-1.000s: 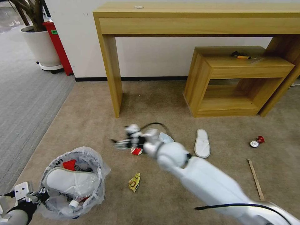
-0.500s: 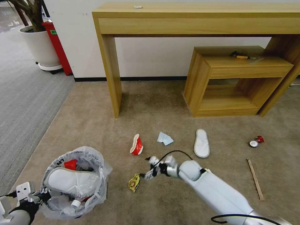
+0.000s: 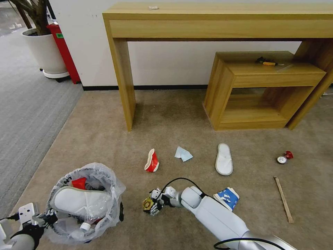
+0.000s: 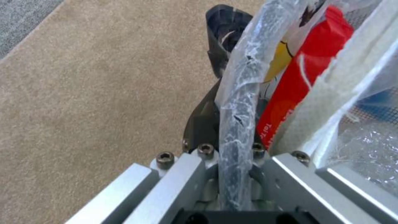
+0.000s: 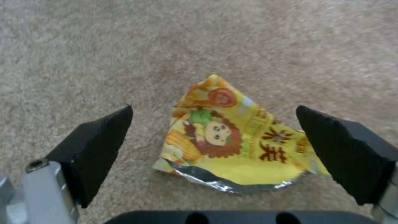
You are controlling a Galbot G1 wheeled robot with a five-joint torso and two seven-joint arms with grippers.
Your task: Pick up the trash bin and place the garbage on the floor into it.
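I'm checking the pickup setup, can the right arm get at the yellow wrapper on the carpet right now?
Probably yes: the right end effector is open with the yellow wrapper lying flat between its fingers, nothing between them.

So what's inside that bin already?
In the bin, a white slipper lies on top, with a red packet and a clear bottle beside it. Whatever lies beneath is covered.
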